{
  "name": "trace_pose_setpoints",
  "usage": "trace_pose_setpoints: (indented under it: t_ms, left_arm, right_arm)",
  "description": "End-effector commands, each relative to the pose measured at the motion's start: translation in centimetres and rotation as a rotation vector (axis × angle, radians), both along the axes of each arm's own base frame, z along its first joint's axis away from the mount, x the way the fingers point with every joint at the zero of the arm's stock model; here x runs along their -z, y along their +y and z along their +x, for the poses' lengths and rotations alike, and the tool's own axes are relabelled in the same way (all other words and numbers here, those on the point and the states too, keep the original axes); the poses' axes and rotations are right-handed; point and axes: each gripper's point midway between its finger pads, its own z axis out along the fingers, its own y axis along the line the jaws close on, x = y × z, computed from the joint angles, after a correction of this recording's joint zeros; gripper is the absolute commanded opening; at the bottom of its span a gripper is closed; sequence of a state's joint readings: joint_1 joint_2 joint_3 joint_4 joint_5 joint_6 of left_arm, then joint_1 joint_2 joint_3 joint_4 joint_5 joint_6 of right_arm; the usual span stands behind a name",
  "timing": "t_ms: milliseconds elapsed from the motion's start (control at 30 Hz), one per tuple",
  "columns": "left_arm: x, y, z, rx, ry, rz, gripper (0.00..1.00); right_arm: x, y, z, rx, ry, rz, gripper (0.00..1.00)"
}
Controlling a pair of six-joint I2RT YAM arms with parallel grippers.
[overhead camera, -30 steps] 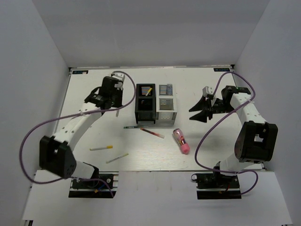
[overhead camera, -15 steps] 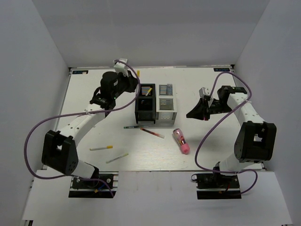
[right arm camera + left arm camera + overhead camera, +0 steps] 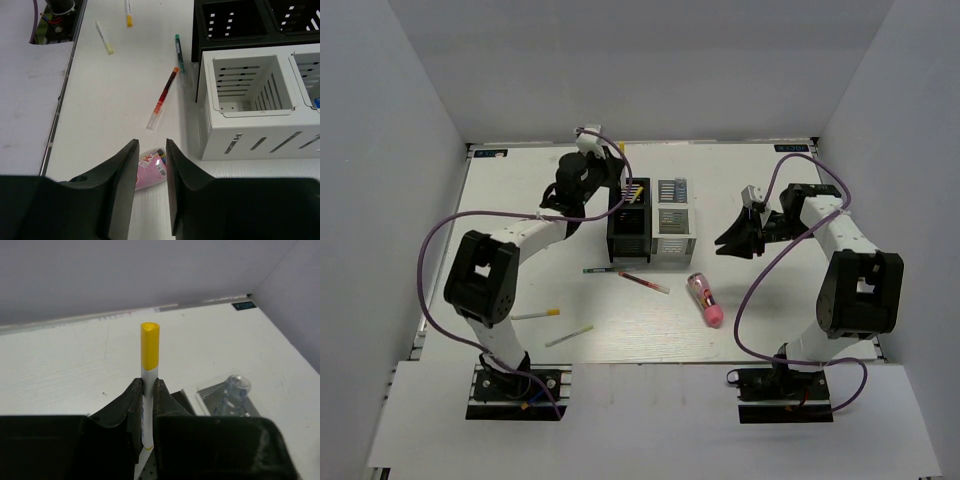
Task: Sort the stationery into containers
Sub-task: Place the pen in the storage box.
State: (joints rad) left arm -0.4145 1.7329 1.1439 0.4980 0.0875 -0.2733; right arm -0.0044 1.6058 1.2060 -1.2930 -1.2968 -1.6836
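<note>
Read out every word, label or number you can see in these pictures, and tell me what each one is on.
No text here is legible.
On the pink tube: a printed label, too blurred to read.
On the white stick in the left gripper jaws: blue print, too small.
On the dark corner stickers: too small.

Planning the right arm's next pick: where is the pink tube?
In the top view the pink tube lies flat right of the red pen, on the near side of the white bins.

L pincer (image 3: 148, 386), stick (image 3: 149, 342) now over bin (image 3: 642, 208)
</note>
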Motion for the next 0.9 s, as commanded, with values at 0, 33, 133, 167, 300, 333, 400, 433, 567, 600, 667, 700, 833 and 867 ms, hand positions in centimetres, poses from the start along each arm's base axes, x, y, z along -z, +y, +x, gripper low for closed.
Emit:
trace_pose_setpoints:
  t_ms: [0, 33, 133, 167, 300, 333, 400, 433, 567, 600, 667, 700, 833, 867]
  left_arm:
    - [-0.9, -0.2, 0.8, -0.013, -0.032, -0.022, 0.00]
    - [-0.2, -0.2, 0.9, -0.013, -0.020, -0.016, 0.00]
    - [0.3, -0.5, 1.0, -0.002, -0.005, -0.010, 0.24]
    - [0.6, -0.4, 0.9, -0.002, 0.006, -0.005, 0.33]
    - [-0.9, -1.2, 0.6, 0.027, -0.021, -0.008, 0.79]
    - [-2.0, -1.2, 0.6, 0.027, -0.039, -0.006, 0.85]
    - [-2.8, -1.3, 0.4, 0.042, -0.042, 0.002, 0.96]
    - [-3.9, -1.6, -0.1, 0.051, -0.055, -0.003, 0.99]
    - [-7.2, -1.4, -2.3, 0.075, -0.102, -0.014, 0.99]
    - [-8.6, -0.6, -3.8, 0.074, -0.117, -0.009, 0.99]
    - [-9.8, 0.8, -5.3, 0.036, -0.120, 0.003, 0.99]
    - [-9.6, 1.6, -6.3, 0.026, -0.087, 0.018, 0.99]
    - [-10.2, 5.7, -12.2, -0.030, -0.080, 0.073, 0.99]
    - [-12.4, 7.9, -14.2, -0.090, -0.121, 0.035, 0.99]
  right_arm:
    - [-0.7, 0.2, 0.2, -0.004, -0.021, 0.015, 0.36]
    - [-0.7, 0.2, 0.3, -0.005, -0.026, 0.014, 0.43]
    - [-0.5, 0.1, 0.4, -0.005, -0.021, 0.008, 0.55]
    - [-0.4, 0.1, 0.5, -0.007, -0.021, 0.003, 0.59]
    - [-0.2, 0.8, 0.2, -0.038, -0.018, -0.001, 0.66]
    - [-0.1, 0.9, 0.1, -0.041, -0.016, -0.002, 0.66]
    - [-0.2, 1.0, 0.2, -0.044, -0.021, -0.004, 0.69]
    - [-0.3, 1.1, 0.2, -0.048, -0.024, -0.004, 0.70]
    - [-0.9, 1.7, 0.0, -0.075, -0.055, -0.013, 0.82]
    - [-1.3, 1.8, 0.2, -0.082, -0.075, -0.014, 0.90]
    - [-1.7, 2.8, -0.6, -0.125, -0.112, -0.016, 0.90]
    - [-1.8, 3.0, -0.9, -0.141, -0.128, -0.024, 0.90]
    - [-2.5, 6.2, -2.5, -0.260, -0.240, -0.059, 0.85]
    - [-2.7, 7.4, -3.3, -0.298, -0.259, -0.063, 0.83]
